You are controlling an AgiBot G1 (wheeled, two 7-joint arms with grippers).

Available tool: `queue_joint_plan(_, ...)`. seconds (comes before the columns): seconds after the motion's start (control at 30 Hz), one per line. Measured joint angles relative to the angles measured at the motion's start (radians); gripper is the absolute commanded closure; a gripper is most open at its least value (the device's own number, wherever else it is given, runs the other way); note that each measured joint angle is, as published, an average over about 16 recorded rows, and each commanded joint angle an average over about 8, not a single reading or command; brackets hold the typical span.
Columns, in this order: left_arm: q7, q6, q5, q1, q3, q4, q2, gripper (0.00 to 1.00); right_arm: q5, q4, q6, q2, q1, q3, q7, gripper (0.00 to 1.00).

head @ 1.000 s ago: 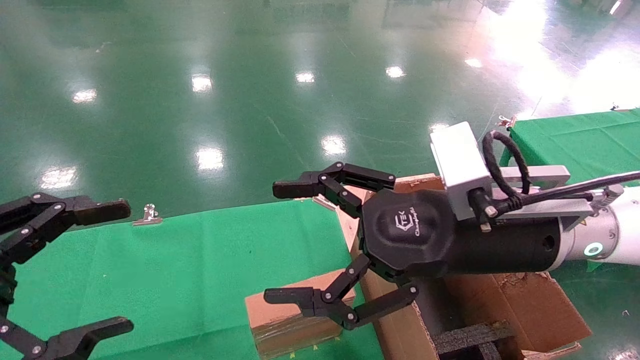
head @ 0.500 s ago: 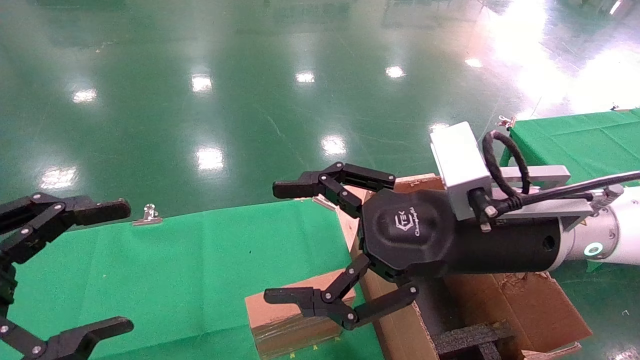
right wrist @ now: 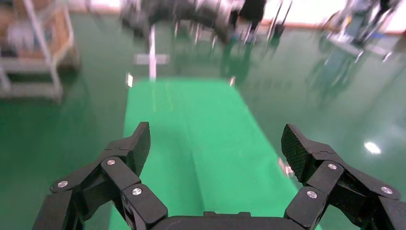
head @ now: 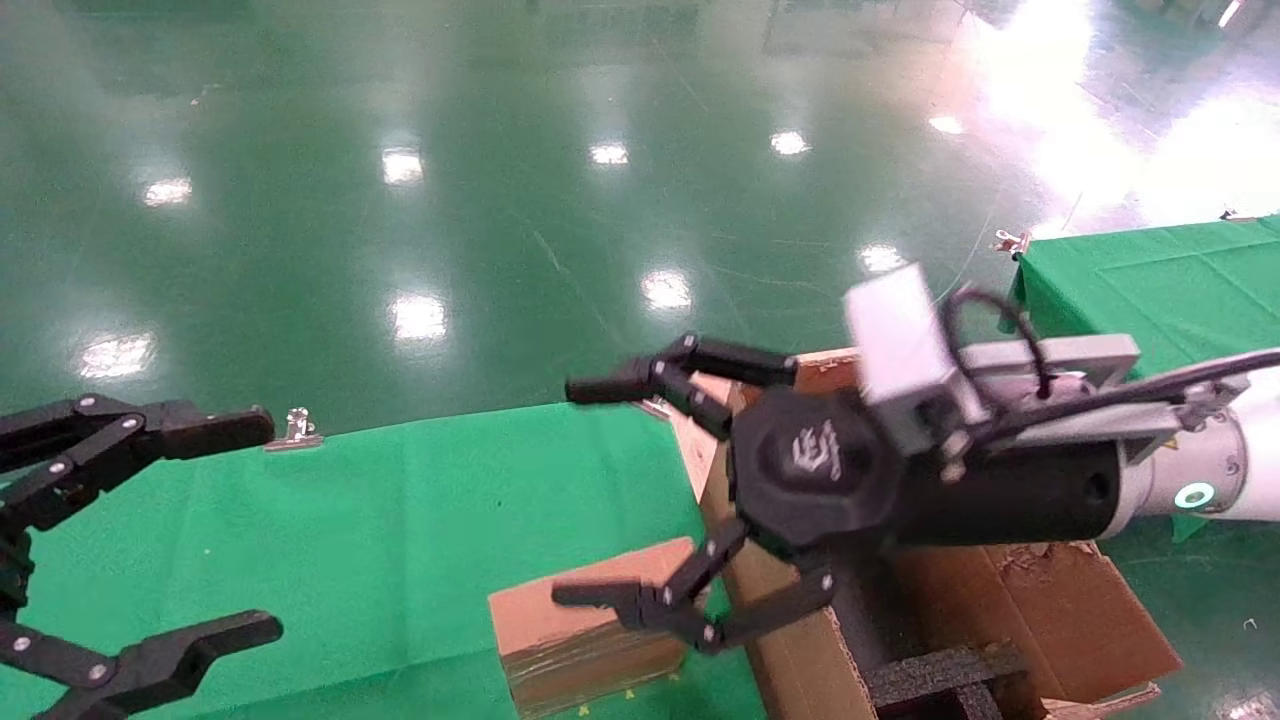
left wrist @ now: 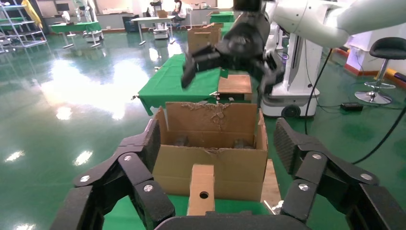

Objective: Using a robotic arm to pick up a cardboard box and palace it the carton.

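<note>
Cardboard box [head: 585, 630] touches carton [head: 790, 650] edge beneath open right gripper [head: 590, 490].

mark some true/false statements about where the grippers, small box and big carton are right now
1. The right gripper is open and holds nothing. True.
2. The cardboard box is already inside the carton. False: it stands on the green cloth beside the carton.
3. The left gripper is clamped on the cardboard box. False: it is open and empty, at the far left of the head view, away from the box.
4. The cardboard box has a round hole in one face. True, as the left wrist view shows.
5. Black foam sits inside the carton. True.
</note>
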State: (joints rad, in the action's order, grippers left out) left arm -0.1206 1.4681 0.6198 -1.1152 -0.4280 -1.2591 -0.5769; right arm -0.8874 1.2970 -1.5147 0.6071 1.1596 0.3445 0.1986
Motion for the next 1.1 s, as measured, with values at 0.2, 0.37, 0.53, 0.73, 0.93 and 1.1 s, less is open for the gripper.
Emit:
queue_joint_plan(0.2, 0.0, 0.0, 0.0, 0.0, 0.0, 0.0, 0.0, 1.0, -0.164, -0.011, -0.029, 0.031, 0.095, 0.083, -0.002, 0.0)
queue_joint_plan(0.37, 0.0, 0.0, 0.0, 0.0, 0.0, 0.0, 0.0, 1.0, -0.286, -0.046, -0.048, 0.078, 0.167, 0.164, -0.022, 0.0)
queue_joint_plan(0.53, 0.0, 0.0, 0.0, 0.0, 0.0, 0.0, 0.0, 1.0, -0.374, -0.096, -0.057, 0.129, 0.222, 0.241, -0.059, 0.0)
queue_joint_plan(0.73, 0.0, 0.0, 0.0, 0.0, 0.0, 0.0, 0.0, 1.0, -0.454, -0.162, -0.058, 0.19, 0.277, 0.327, -0.108, 0.0)
queue_joint_plan(0.93, 0.0, 0.0, 0.0, 0.0, 0.0, 0.0, 0.0, 1.0, -0.537, -0.215, -0.057, 0.25, 0.338, 0.411, -0.149, 0.0)
queue_joint_plan(1.1, 0.0, 0.0, 0.0, 0.0, 0.0, 0.0, 0.0, 1.0, -0.606, -0.243, -0.057, 0.294, 0.39, 0.479, -0.182, 0.0)
